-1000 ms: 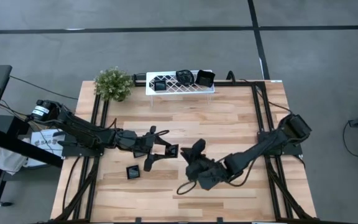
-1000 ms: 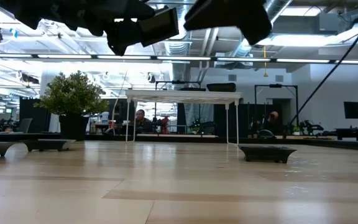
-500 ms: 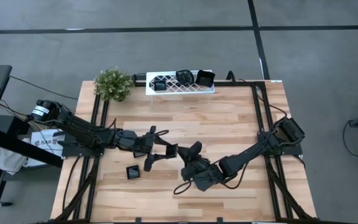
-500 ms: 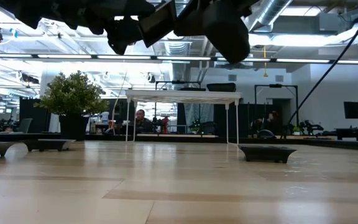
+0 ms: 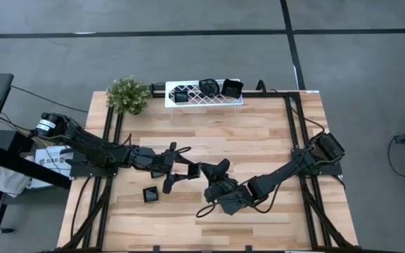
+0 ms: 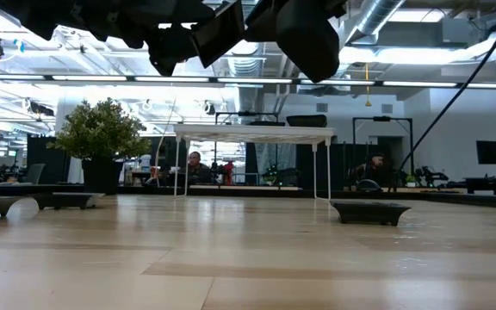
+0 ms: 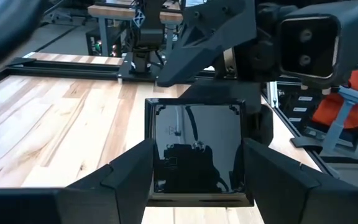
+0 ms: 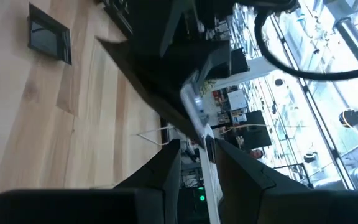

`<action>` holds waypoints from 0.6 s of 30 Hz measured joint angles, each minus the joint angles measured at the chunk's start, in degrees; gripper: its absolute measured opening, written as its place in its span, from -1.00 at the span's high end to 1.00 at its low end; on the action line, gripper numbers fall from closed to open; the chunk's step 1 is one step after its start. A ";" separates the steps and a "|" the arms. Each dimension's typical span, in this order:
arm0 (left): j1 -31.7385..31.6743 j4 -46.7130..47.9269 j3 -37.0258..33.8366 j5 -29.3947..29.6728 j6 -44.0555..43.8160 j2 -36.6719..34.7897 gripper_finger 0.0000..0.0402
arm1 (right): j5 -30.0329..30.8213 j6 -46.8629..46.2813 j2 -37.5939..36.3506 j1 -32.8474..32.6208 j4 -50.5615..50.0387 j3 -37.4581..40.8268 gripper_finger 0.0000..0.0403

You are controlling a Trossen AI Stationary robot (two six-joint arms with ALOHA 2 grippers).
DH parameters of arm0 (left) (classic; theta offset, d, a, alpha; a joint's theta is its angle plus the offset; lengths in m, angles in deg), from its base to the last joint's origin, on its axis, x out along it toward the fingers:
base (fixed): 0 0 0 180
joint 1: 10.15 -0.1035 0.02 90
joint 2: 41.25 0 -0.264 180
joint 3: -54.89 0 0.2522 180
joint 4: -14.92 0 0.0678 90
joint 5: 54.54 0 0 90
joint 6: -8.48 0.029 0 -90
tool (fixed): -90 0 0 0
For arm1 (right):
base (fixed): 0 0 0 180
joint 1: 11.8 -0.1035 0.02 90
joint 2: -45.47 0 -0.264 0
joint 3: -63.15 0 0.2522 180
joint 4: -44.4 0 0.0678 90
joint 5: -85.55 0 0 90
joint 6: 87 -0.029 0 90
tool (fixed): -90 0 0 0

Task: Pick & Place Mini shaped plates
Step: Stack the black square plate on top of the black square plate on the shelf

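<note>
A square glossy black mini plate [image 7: 197,149] hangs above the table's middle, with my left gripper [image 5: 188,171] shut on it. My right gripper [image 5: 213,173] reaches in from the table's right. Its open fingers [image 8: 163,177] stand on either side of the plate's edge [image 8: 199,134] that faces away from my left gripper; I cannot tell whether they touch it. A second square plate [image 5: 150,195] lies flat on the wood, nearer the front. Three more black plates sit on the white lattice rack [image 5: 204,100] at the far edge. My left gripper pinches the square plate by its two opposite side edges [image 7: 153,168] between its two fingers. The fingers come nearly level from the table's left. The plate is tilted nearly on edge and lifted clear of the table [image 6: 222,34].
A potted plant [image 5: 129,95] stands at the far left corner beside the rack. Black frame rails [image 5: 290,133] run along the table's left and right sides. Bare wood lies between the rack and the arms. People sit in the room beyond the table [image 6: 196,164].
My right gripper has moved a little and rolled at the wrist. Its fingers have come from beside the held plate to either side of the plate's edge. My left gripper has kept still, but the plate has tilted between its fingers.
</note>
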 joint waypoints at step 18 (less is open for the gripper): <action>-0.02 -0.61 0.00 0.10 -0.02 0.02 -0.18 | -5.96 2.11 -0.09 1.27 3.88 0.00 0.73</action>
